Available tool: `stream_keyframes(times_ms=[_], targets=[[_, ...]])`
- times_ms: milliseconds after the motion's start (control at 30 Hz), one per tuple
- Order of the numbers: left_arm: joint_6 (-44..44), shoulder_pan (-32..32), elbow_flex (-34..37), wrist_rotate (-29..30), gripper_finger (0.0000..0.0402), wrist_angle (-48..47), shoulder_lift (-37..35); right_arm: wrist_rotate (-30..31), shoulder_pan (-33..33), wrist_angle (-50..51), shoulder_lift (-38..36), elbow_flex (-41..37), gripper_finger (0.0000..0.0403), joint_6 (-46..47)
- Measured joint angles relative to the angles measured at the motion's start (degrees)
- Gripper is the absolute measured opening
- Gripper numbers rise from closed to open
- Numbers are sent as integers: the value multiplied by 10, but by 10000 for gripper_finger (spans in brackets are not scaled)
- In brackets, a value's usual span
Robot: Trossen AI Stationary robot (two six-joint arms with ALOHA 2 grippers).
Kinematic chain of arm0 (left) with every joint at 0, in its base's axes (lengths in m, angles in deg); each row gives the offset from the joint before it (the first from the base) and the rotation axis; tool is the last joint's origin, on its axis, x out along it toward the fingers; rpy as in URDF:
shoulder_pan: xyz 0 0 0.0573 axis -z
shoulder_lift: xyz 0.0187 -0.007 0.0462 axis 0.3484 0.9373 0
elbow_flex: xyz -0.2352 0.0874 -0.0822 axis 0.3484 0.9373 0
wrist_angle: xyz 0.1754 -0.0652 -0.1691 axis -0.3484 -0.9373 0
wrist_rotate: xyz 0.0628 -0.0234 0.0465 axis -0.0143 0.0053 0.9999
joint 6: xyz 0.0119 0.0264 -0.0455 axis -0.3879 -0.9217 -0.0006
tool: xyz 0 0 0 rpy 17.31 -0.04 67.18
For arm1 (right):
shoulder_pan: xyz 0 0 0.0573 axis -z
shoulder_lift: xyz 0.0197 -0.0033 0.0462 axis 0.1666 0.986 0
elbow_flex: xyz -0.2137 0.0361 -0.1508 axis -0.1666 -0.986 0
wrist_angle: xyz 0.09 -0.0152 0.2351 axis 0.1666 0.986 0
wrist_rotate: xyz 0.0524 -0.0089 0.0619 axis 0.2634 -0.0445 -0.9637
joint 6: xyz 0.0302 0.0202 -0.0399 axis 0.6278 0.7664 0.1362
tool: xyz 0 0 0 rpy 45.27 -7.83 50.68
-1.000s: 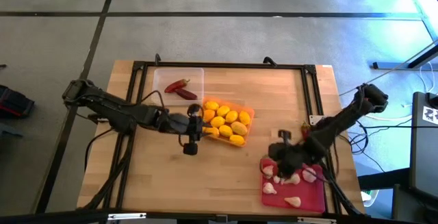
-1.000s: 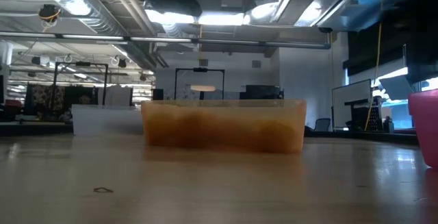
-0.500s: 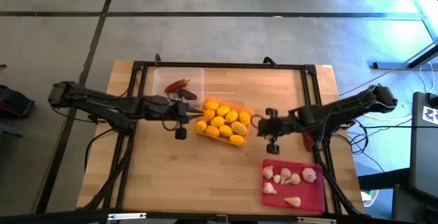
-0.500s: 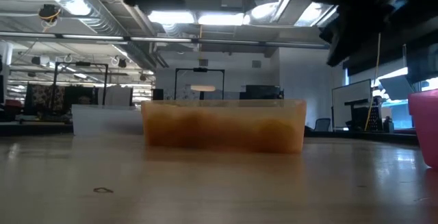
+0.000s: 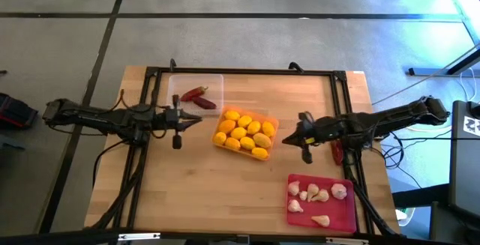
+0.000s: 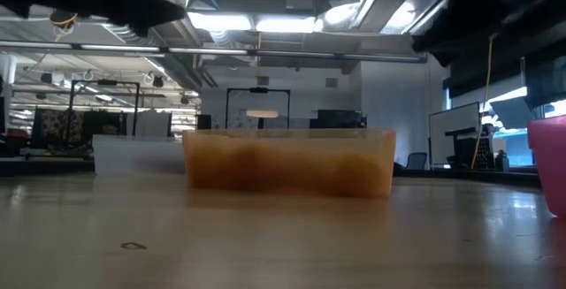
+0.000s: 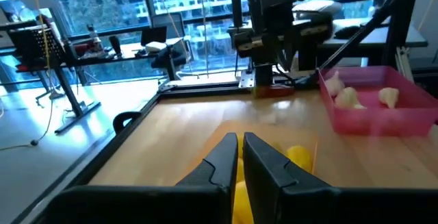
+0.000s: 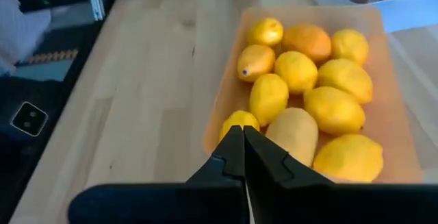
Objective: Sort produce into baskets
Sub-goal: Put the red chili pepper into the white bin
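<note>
Three trays hold most of the produce: chili peppers point(image 5: 198, 97) in the clear tray point(image 5: 216, 82) at far left, lemons point(image 5: 245, 133) in the orange tray point(image 5: 271, 119) mid-table, garlic point(image 5: 313, 195) in the red tray point(image 5: 339, 216) near right. A loose red pepper shows under the right arm, so sorting looks unfinished. The left gripper point(image 5: 196, 119) and right gripper point(image 5: 288, 136) hover closed and empty.

floor point(image 5: 225, 35): grey tiles | ceiling lights point(image 6: 256, 22): on | windows point(image 7: 198, 8): daylight

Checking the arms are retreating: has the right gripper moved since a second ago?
Yes. The right gripper has moved from over the red tray to beside the orange tray.
</note>
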Motion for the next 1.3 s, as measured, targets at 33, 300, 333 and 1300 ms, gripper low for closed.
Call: stream_keyframes(times_ms=[33,300,333,1300], targets=[[1,0,12,0,21,-2,-15,2,0,-4,-17,-16,3,-1],[79,1,59,27,21,-5,-102,29,21,-76,-155,-129,3,-12],[80,2,59,26,21,1,-107,29,24,-77,-172,-141,3,-12],[73,2,64,-6,21,-17,-112,31,60,-92,-514,-302,3,-38]])
